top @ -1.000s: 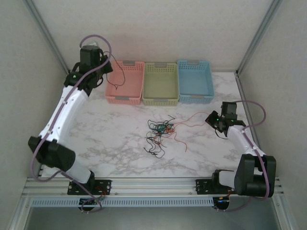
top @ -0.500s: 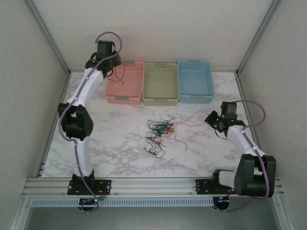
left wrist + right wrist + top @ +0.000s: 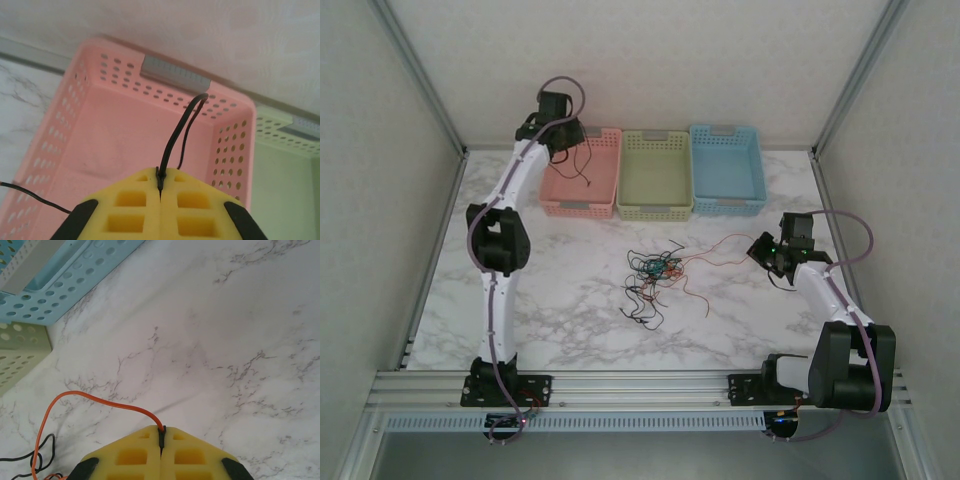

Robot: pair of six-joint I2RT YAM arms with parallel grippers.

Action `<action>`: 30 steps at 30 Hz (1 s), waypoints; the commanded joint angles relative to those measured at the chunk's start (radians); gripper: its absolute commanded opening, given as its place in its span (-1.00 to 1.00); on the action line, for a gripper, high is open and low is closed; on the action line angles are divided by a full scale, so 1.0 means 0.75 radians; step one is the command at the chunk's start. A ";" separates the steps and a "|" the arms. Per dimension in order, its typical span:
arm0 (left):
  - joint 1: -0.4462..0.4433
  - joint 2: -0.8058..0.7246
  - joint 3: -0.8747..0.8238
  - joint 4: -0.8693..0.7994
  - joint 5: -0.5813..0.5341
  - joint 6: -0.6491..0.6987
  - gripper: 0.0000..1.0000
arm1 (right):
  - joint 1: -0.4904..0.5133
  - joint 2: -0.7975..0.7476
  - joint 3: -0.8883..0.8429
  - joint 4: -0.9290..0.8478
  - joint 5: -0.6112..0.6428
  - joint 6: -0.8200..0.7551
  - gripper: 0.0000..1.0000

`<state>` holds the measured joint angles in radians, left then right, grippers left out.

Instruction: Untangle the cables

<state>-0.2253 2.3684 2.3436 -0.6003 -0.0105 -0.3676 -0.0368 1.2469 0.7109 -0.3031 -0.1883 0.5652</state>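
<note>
Two grips seen: left end effector (image 3: 160, 187) clamped on black cable (image 3: 176, 131) over pink basket (image 3: 235, 145); right end effector (image 3: 161, 437) clamped on orange cable (image 3: 100, 399) over bench (image 3: 225, 340); other cables (image 3: 655, 275) tangled mid-bench.

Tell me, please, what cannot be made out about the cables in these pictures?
- Top view: the tangle is too small to count wires or see which crosses which.
- Left wrist view: the black cable pinched in the shut left tool passes behind its yellow fingers; that part is hidden.
- Right wrist view: the orange cable held by the shut right tool runs off the bottom edge.
</note>
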 commanded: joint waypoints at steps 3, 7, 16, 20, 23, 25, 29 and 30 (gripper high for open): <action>-0.004 0.022 0.071 -0.066 0.097 -0.018 -0.83 | -0.006 -0.030 0.002 -0.013 -0.027 -0.007 -1.00; -0.004 0.090 0.224 -0.170 0.169 -0.022 -0.86 | -0.005 -0.040 -0.002 -0.011 -0.031 -0.007 -1.00; -0.024 0.101 0.282 -0.123 0.383 -0.119 -1.00 | -0.006 -0.056 -0.006 -0.013 -0.028 -0.008 -1.00; -0.049 0.063 0.284 -0.085 0.438 -0.121 -1.00 | -0.006 -0.055 -0.005 -0.011 -0.037 -0.006 -1.00; -0.058 0.043 0.291 -0.093 0.412 -0.122 -1.00 | -0.006 -0.056 -0.005 -0.011 -0.043 -0.007 -1.00; -0.057 0.029 0.292 -0.100 0.410 -0.122 -1.00 | -0.006 -0.055 -0.006 -0.009 -0.047 -0.007 -1.00; -0.056 -0.039 0.292 -0.086 0.380 -0.111 -1.00 | -0.006 -0.048 -0.006 -0.003 -0.055 -0.005 -1.00; -0.056 -0.061 0.293 -0.082 0.366 -0.106 -1.00 | -0.006 -0.044 -0.005 -0.001 -0.060 -0.003 -1.00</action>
<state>-0.2707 2.4233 2.5267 -0.6788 0.2722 -0.4458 -0.0368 1.2224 0.7109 -0.3031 -0.2138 0.5652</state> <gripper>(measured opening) 0.047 0.038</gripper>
